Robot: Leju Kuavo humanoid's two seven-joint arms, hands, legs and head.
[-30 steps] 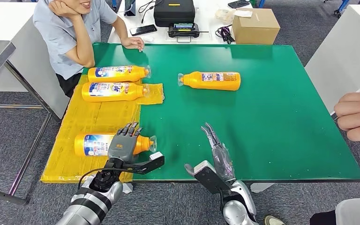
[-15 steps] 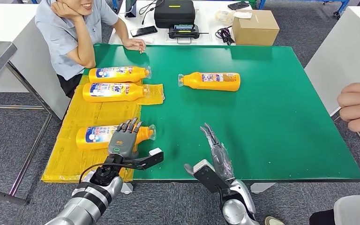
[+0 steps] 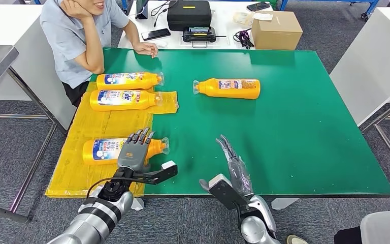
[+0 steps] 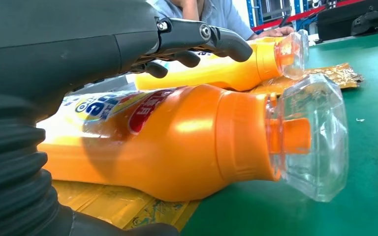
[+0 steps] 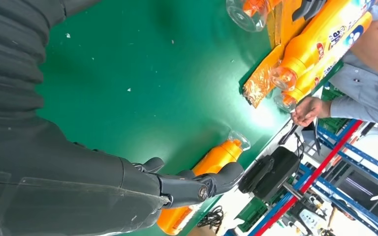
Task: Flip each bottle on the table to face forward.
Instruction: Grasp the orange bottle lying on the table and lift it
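Four orange bottles lie on their sides. The near bottle (image 3: 104, 151) rests on the yellow mat (image 3: 81, 175) with its clear cap over the green table. My left hand (image 3: 134, 152) hovers over its neck end with fingers spread, holding nothing; in the left wrist view the fingers (image 4: 202, 37) reach above the bottle (image 4: 177, 142). Two more bottles (image 3: 127, 80) (image 3: 122, 99) lie at the back left. The fourth bottle (image 3: 228, 88) lies mid-table. My right hand (image 3: 232, 163) stands open and edge-on over bare green near the front edge; its fingers (image 5: 192, 187) point toward that fourth bottle (image 5: 220, 156).
A person (image 3: 76, 35) sits at the table's far left corner with a hand resting on the green top (image 3: 294, 132). Behind the table stand a black case (image 3: 189, 12), a phone and a cardboard box (image 3: 277, 28). A white table stands at the right.
The person's hand at the right edge has drawn back out of the picture. My left hand has edged slightly farther over the near bottle. My right hand has barely moved.
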